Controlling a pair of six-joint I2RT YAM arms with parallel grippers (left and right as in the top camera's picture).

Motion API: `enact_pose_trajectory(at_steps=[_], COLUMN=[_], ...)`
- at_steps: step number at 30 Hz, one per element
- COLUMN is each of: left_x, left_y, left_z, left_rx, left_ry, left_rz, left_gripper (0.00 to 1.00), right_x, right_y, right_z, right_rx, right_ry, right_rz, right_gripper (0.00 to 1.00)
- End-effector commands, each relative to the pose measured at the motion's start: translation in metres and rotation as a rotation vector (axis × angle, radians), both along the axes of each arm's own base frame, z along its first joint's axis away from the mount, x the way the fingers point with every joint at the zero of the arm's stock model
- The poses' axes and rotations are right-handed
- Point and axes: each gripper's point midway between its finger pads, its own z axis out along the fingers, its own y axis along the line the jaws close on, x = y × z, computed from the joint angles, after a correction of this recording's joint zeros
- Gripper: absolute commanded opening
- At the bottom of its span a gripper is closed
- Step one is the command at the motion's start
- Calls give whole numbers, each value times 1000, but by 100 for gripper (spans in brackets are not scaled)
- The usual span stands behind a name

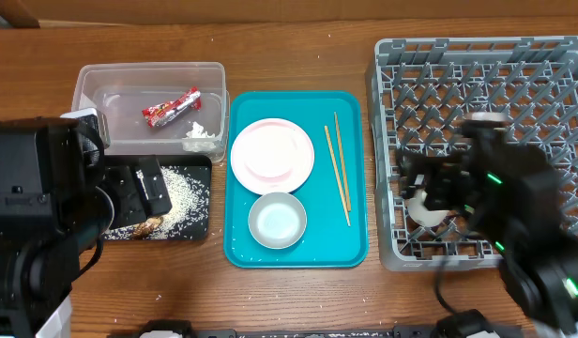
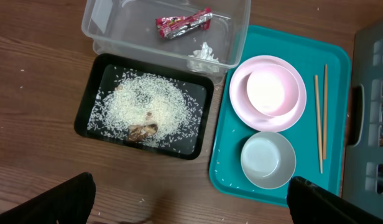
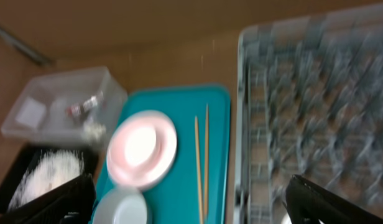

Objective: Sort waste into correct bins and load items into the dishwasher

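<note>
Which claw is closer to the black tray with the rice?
Left. The left claw hangs over the black tray; the right claw is far off, above the grey dish rack.

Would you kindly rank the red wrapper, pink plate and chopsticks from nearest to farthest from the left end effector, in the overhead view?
The left end effector is above the black tray.
1. Red wrapper, in the clear tub.
2. Pink plate, on the left half of the teal tray.
3. Chopsticks, on the tray's right half.
</note>
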Motion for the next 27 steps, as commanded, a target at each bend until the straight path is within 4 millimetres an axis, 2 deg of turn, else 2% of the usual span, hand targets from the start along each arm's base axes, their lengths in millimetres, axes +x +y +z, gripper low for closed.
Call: enact_pose_trajectory(at_steps=[1,3,7,11,15,19,27], left_x=[3,4,7,9,12,14,19], left_y=[-3,-3,-3,-3,-3,-3,-3], left_z=[-3,-3,-6,-8,-10,-11,-16], left_rx=[-13,-13,-13,-12,-12,-11,-10], left_ry=[12,17,28,38,47,57,77], left_rz=[4,4,4,4,4,4,4], left_gripper=[100,100,100,100,100,100,100], right_x=[-10,-19,-30,-43,-52,-57,-45], right_y=[-22,-33,-55,-75,-79,-79,-73], right_z=[30,31,21,-4,-20,-46,-78], right_rx=[-97,-111,-116,-117,-111,-107,-87], right_ry=[-162,-197,-247,-297,-369,-399,-483], right_rz=[-25,-55,-136,-225,-248,-250,-225], right_gripper=[100,100,100,100,100,100,100])
